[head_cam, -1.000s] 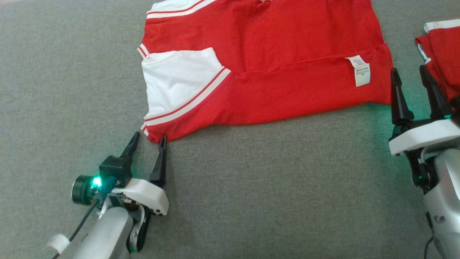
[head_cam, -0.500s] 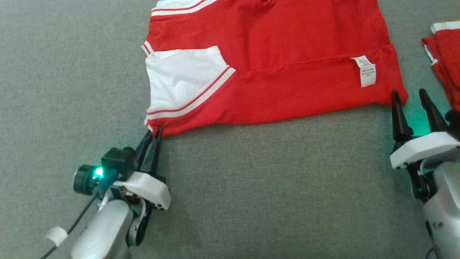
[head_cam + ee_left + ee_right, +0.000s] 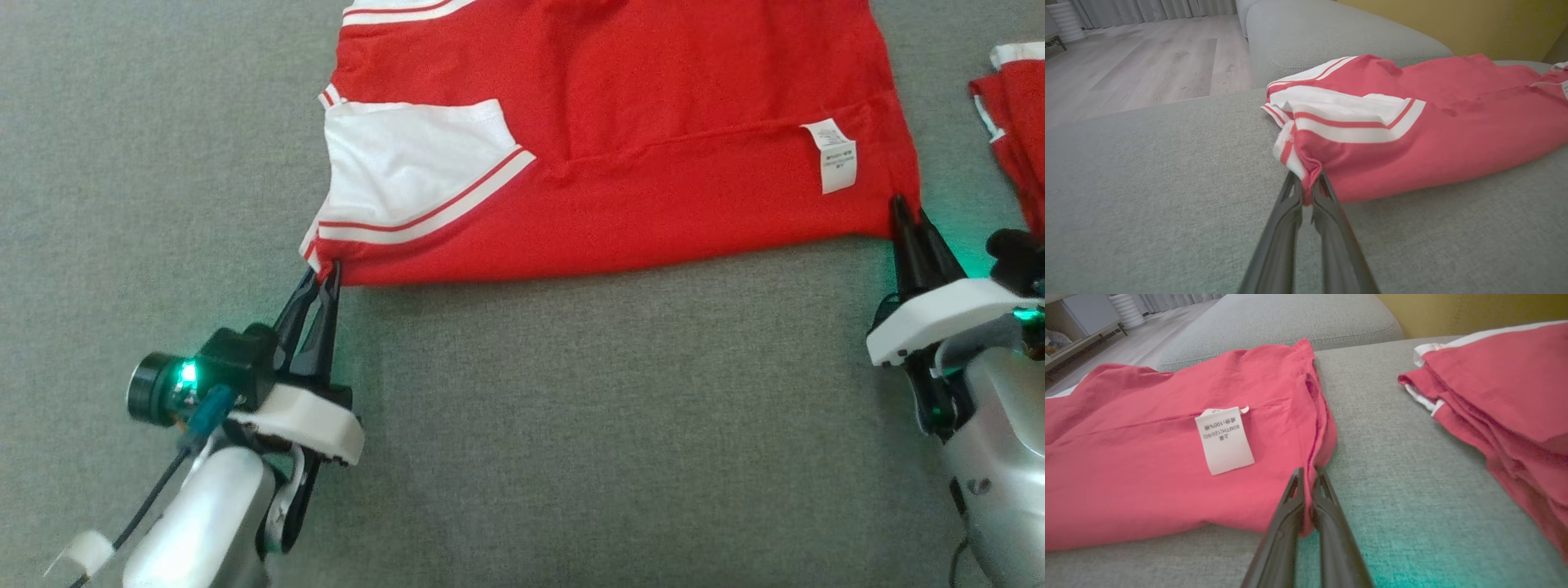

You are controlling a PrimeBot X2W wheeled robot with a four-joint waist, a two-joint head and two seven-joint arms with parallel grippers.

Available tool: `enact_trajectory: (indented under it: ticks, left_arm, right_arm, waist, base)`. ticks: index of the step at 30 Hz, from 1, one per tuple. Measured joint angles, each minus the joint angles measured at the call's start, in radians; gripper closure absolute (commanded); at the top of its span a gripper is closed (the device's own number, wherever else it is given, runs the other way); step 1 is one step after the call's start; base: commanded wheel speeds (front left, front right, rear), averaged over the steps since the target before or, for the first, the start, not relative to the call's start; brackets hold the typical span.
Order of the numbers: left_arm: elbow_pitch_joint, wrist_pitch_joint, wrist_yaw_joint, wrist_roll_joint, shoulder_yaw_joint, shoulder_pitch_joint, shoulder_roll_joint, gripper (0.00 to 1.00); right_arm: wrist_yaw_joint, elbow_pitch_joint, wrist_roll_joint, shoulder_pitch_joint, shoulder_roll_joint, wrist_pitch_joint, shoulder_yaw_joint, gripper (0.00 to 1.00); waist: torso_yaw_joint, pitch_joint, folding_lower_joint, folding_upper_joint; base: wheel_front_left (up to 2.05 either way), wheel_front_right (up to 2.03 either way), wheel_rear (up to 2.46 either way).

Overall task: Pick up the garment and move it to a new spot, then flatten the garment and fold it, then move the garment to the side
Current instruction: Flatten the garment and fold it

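Observation:
The garment (image 3: 637, 122) is a red shirt with white sleeve panels and stripes, spread on the grey sofa cushion (image 3: 571, 425). A white care label (image 3: 839, 155) lies near its right edge. My left gripper (image 3: 322, 273) is shut on the garment's near left corner (image 3: 1306, 171). At the near right corner (image 3: 1310, 486), red cloth runs between the fingers of my right gripper (image 3: 906, 214), which is shut on it. The same garment (image 3: 1167, 457) with its label (image 3: 1224, 439) fills the left of the right wrist view.
A second red and white folded garment (image 3: 1016, 122) lies on the cushion at the far right, also seen as a folded stack (image 3: 1502, 396). Another grey cushion (image 3: 1331, 32) sits behind. Wooden floor (image 3: 1147, 69) lies beyond the sofa's left edge.
Both grippers closed on the garment's near corners, the left one first and the right one after. The left corner has been drawn leftward and the near edge is pulled straighter.

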Motion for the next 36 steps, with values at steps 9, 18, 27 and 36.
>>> enact_trajectory:
  ticks: [9,18,27,36]
  left_arm:
    - [-0.106,-0.009,0.030,-0.010,0.009,0.145,0.053,1.00]
    - [-0.181,-0.002,0.057,-0.028,0.008,0.234,0.065,1.00]
    - [-0.244,0.007,0.082,-0.037,-0.004,0.321,0.070,1.00]
    - [-0.302,0.012,0.108,-0.037,-0.024,0.378,0.077,1.00]
  right_arm:
    - [0.000,-0.131,0.049,0.154,-0.061,-0.007,0.043,1.00]
    - [0.000,-0.234,0.039,0.247,-0.098,0.022,0.019,1.00]
    - [0.000,-0.316,0.002,0.361,-0.102,0.058,-0.058,1.00]
    - [0.000,-0.407,-0.033,0.453,-0.101,0.100,-0.127,1.00]
  waist:
    - [-0.027,-0.036,-0.0001,0.0000]
    - [-0.031,-0.069,-0.0001,0.0000]
    - [-0.015,-0.097,-0.0002,0.0000]
    - [-0.006,-0.111,-0.0002,0.0000]
  base:
    - [0.00,0.00,0.00]
    - [0.00,0.00,0.00]
    - [0.00,0.00,0.00]
    - [0.00,0.00,0.00]
